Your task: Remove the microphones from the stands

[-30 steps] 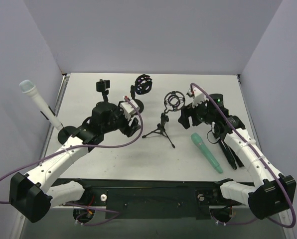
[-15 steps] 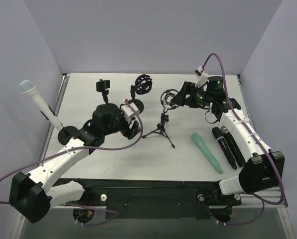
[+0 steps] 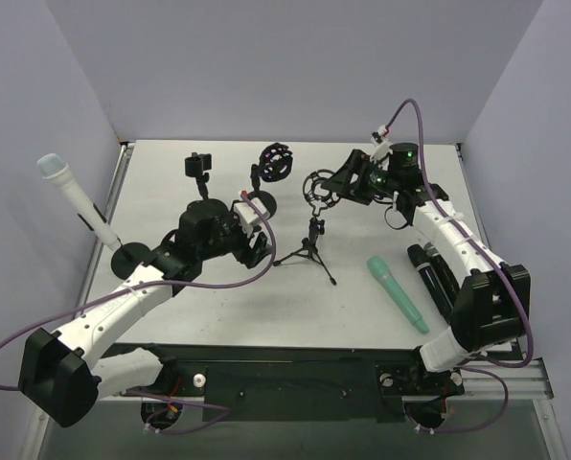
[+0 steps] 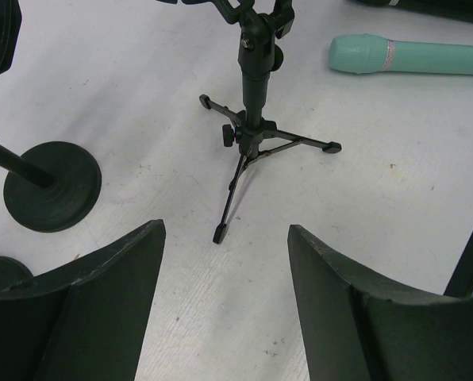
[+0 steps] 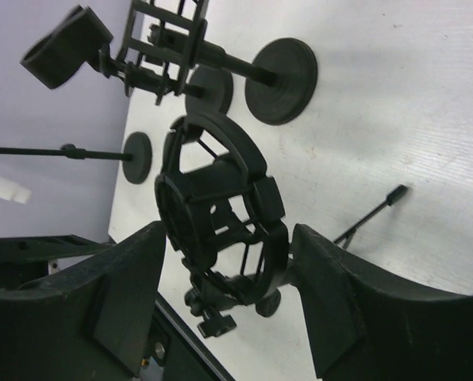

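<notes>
The teal microphone is lying flat on the table, lower right of centre in the overhead view, angled with its head toward the upper left. It's well apart from the tripod stand, which sits dead centre with its legs spread on the surface. Just right of the teal one are two black microphones, also lying down.

The right gripper is up at the tripod's shock mount. In the right wrist view the mount sits right between the two fingers. I honestly can't tell if they're squeezing it or just straddling it. The left gripper hangs left of the tripod with its jaws wide apart and nothing in them. Its wrist camera looks down at the tripod legs and the teal mic.

There's another mic too: a white microphone with a pale blue head, leaning in its own stand at the far left (round black base by the wall). Near the back are a clamp-type stand and a second shock mount stand.

The table is plain white with a faint grain, boxed in by pale lavender walls. A black rail runs along the bottom edge.
</notes>
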You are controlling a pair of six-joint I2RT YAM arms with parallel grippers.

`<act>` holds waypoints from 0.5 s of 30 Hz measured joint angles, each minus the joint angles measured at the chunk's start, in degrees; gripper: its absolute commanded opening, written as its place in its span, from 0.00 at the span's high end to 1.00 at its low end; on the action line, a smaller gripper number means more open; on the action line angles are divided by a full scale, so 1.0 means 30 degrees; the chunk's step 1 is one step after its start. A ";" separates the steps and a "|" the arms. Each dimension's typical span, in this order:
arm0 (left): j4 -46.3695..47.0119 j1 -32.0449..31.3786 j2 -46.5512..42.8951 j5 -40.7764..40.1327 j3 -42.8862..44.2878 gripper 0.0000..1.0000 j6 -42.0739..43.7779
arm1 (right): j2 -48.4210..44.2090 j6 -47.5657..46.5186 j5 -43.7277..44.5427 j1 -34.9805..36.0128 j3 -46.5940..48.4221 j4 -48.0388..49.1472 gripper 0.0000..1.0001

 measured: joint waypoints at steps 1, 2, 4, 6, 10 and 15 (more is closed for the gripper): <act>0.0000 0.0007 0.0044 0.0007 0.0000 0.27 0.0029 | 0.0109 0.0284 -0.0189 -0.0007 0.0000 0.0459 0.49; -0.0007 0.0007 0.0087 0.0007 0.0000 0.27 0.0066 | 0.0262 0.0576 -0.0350 -0.0007 0.0000 0.0889 0.55; -0.0029 0.0036 0.0153 0.0015 0.0007 0.27 0.0146 | 0.0670 0.1115 -0.0699 -0.0029 0.0000 0.1603 0.61; -0.0102 0.0117 0.0219 0.0007 0.0036 0.27 0.0219 | 0.0991 0.1486 -0.0933 -0.0087 0.0000 0.2062 0.67; -0.0219 0.0240 0.0408 0.0000 0.0262 0.27 0.0386 | 0.1333 0.2062 -0.1158 -0.0335 0.0000 0.2732 0.74; -0.0328 0.0255 0.0911 0.0000 0.0889 0.27 0.0554 | 0.1428 0.2339 -0.1166 -0.1253 0.0044 0.3045 0.78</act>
